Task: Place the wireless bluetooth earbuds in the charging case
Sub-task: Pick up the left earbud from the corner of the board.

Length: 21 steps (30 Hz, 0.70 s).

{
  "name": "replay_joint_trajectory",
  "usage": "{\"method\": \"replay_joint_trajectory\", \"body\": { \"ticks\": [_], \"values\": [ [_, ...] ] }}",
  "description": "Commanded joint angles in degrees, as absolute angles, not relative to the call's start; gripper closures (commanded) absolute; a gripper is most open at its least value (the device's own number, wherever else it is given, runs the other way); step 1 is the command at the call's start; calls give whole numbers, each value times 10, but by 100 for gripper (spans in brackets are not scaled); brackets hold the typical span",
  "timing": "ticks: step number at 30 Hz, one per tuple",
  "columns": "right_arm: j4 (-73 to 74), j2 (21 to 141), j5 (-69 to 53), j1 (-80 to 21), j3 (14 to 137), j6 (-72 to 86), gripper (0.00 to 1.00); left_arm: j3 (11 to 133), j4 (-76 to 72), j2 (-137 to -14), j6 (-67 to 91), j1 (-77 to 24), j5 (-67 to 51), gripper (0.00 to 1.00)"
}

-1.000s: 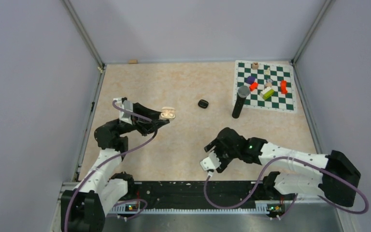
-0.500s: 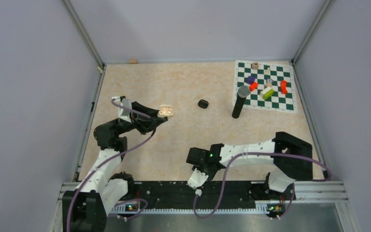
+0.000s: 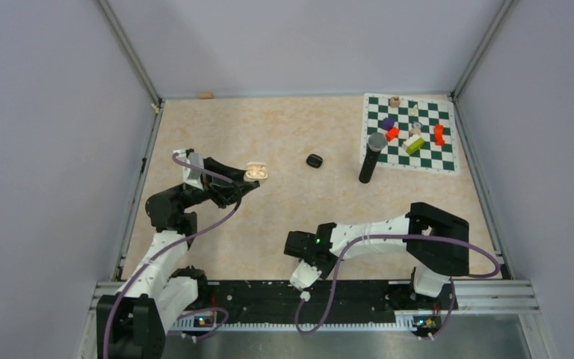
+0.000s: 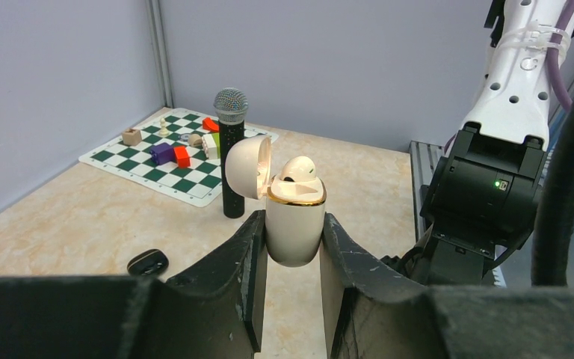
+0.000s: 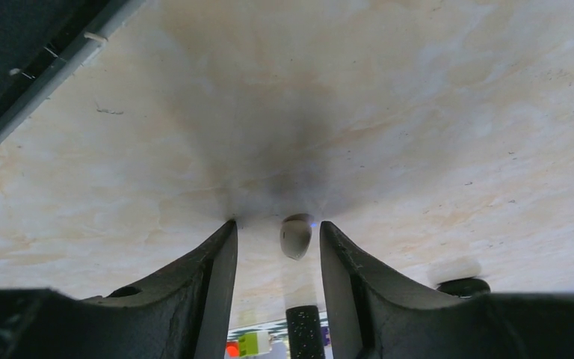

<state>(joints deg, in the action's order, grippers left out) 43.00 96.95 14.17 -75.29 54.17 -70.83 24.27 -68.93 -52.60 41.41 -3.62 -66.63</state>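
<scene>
left wrist: open gold-rimmed charging case (image 4: 294, 224)

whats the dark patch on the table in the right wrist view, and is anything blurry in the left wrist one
Right wrist view: a soft shadow on the table, likely cast by the right gripper, just beyond the whitish earbud. Left wrist view: the charging case is sharp; the dark cable at the right edge looks soft.

- Plain lilac-grey walls (image 3: 299, 45) close the scene at 9, 12 and 3 o'clock.
- Metal corner posts (image 3: 130, 56) rise at 11 and 1 o'clock.
- The table top (image 3: 269, 134) is beige and marbled.
- A black rail (image 3: 254, 292) lies at 6 o'clock.
</scene>
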Motion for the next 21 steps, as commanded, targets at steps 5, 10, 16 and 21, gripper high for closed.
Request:
{"method": "replay_joint_trajectory", "body": {
  "ticks": [5,10,16,21],
  "values": [
    [421,987,147,-753,582,-706,65,244,-712,-521,415,-33,-657,100],
    [421,996,154,-742,599,-709,84,243,-712,-519,416,-33,-657,100],
    [429,981,141,-736,608,-707,97,243,-711,-521,415,-33,-657,100],
    [443,973,124,-733,620,-700,100,242,-708,-522,415,-33,-655,100]
  ]
}}
